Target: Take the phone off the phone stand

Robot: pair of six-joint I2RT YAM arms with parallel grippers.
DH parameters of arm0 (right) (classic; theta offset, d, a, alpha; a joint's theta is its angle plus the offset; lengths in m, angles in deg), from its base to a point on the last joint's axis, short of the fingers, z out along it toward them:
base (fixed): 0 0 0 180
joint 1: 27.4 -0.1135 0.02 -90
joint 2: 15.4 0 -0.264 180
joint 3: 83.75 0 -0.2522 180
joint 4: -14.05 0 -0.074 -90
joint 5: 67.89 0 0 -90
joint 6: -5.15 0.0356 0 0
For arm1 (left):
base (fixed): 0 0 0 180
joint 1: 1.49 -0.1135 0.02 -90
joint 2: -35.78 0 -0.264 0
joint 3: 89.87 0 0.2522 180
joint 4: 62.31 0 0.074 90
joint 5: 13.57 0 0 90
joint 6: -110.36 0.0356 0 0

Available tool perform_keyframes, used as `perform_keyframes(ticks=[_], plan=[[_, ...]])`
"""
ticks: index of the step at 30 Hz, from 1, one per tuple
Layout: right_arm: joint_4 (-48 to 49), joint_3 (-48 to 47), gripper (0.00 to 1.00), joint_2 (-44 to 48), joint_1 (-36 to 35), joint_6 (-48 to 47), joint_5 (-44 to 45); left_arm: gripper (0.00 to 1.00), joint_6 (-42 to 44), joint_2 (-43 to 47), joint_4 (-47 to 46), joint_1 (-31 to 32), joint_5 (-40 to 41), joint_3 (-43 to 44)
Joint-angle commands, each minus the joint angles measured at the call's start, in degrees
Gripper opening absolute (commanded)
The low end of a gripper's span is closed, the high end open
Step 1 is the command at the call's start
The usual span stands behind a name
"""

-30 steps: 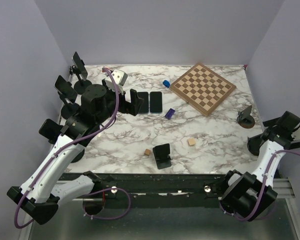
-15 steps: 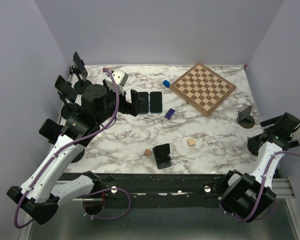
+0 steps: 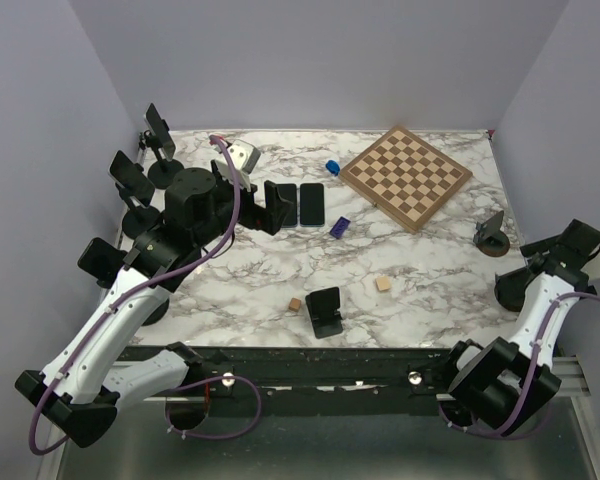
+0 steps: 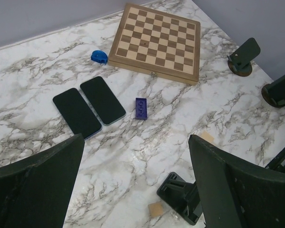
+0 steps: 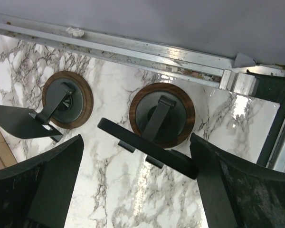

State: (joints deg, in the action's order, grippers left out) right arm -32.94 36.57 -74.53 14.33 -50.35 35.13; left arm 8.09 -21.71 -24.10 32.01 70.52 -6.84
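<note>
At the table's right edge stands a round wood-rimmed phone stand, also in the top view. A dark flat phone leans on it. My right gripper hangs above it, open and empty, with one finger on each side of the phone and touching nothing; in the top view it is at the right edge. My left gripper is open and empty above the table's left middle. Two dark phones lie flat on the marble ahead of it.
A second round stand is just behind the first. A black folding stand, two small wooden blocks, a purple brick, a blue piece and a chessboard are on the table. Three stands with phones line the left edge.
The right arm's wrist has turned slightly above the stand. The left arm has barely moved.
</note>
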Motion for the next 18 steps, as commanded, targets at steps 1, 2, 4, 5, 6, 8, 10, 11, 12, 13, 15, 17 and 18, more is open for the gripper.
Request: perform_keyframes(ticks=[1,2,4,5,6,8,10,11,12,13,15,17,18], plan=[[-4.2,-2.1,1.00,3.0,0.3,0.6,2.2,0.99,-0.9,-0.4,-1.1,0.2,-2.4,0.2],[-4.3,-2.0,0.99,2.9,0.3,1.0,2.3,0.99,-1.0,-0.5,-1.1,0.3,-2.6,0.2],[-5.3,-2.1,0.98,2.3,0.3,2.0,2.7,0.99,-1.1,-0.6,-1.2,0.2,-2.8,0.2],[-5.5,-2.1,0.98,2.1,0.3,2.2,2.5,0.99,-1.1,-0.6,-1.2,0.2,-2.7,0.1],[-5.6,-2.0,0.97,1.8,0.3,2.2,2.4,0.99,-1.1,-0.6,-1.2,0.2,-2.7,0.1],[-5.7,-2.2,0.96,1.5,0.3,2.0,2.1,0.99,-1.0,-0.6,-1.2,0.2,-2.6,0.1],[-5.5,-2.4,0.95,1.5,0.3,1.6,1.9,0.99,-0.9,-0.7,-1.3,0.3,-2.4,0.0],[-5.3,-2.5,0.94,1.5,0.3,1.3,1.8,0.99,-0.8,-0.8,-1.2,0.3,-2.3,0.0],[-5.2,-2.5,0.94,1.5,0.3,1.4,2.0,0.99,-0.8,-0.9,-1.2,0.4,-2.3,0.0],[-5.0,-2.4,0.94,1.4,0.3,1.5,2.4,0.99,-0.8,-1.0,-1.2,0.4,-2.3,0.0],[-3.8,-1.6,0.96,1.5,0.3,1.6,2.3,0.99,-0.8,-1.0,-1.2,0.5,-2.3,0.1],[-4.1,-1.6,1.00,0.8,0.3,3.8,3.2,0.99,-0.7,-1.0,-1.1,0.6,-2.2,0.1],[-4.6,-1.8,1.00,0.1,0.3,4.7,3.5,0.99,-0.7,-1.0,-1.2,0.6,-2.0,0.0]])
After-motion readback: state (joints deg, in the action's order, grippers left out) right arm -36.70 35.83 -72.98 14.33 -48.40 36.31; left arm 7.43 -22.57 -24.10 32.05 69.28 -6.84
